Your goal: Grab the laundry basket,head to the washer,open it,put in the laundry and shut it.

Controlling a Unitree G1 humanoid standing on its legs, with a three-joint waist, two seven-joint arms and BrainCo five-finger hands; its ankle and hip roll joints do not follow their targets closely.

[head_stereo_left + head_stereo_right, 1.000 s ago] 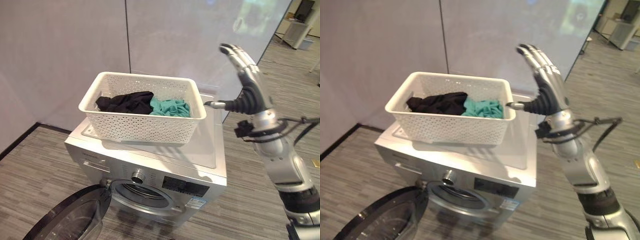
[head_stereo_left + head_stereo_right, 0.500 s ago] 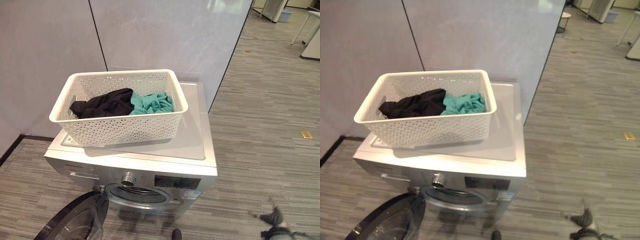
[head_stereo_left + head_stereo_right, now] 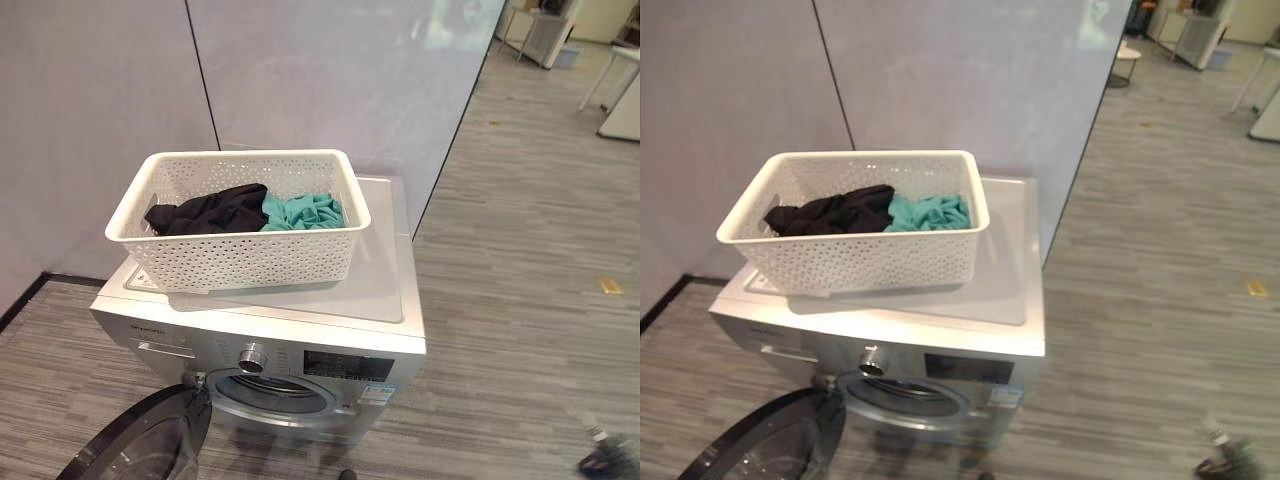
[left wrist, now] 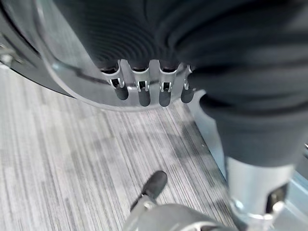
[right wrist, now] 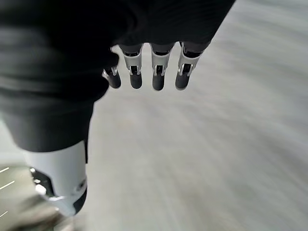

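A white perforated laundry basket [image 3: 240, 255] stands on top of the silver washer [image 3: 390, 300], toward its left side. Inside it lie a black garment [image 3: 205, 210] and a teal garment [image 3: 300, 212]. The washer's round door [image 3: 140, 445] hangs open at the lower left, and the drum opening [image 3: 265, 392] shows. My right hand [image 5: 159, 77] hangs low over the floor with its fingers straight; in the left eye view it is a blur at the lower right [image 3: 605, 460]. My left hand [image 4: 143, 91] is open, its fingers straight beside the open door's rim [image 4: 72, 72].
Grey wall panels [image 3: 330, 80] rise right behind the washer. Striped grey floor [image 3: 520, 300] stretches to the right, with a small yellow scrap [image 3: 610, 286] on it. White furniture [image 3: 545, 35] stands far off at the back right.
My right arm, raised beside the basket a second ago, has dropped to the lower right. The camera has shifted; the basket and washer stay put.
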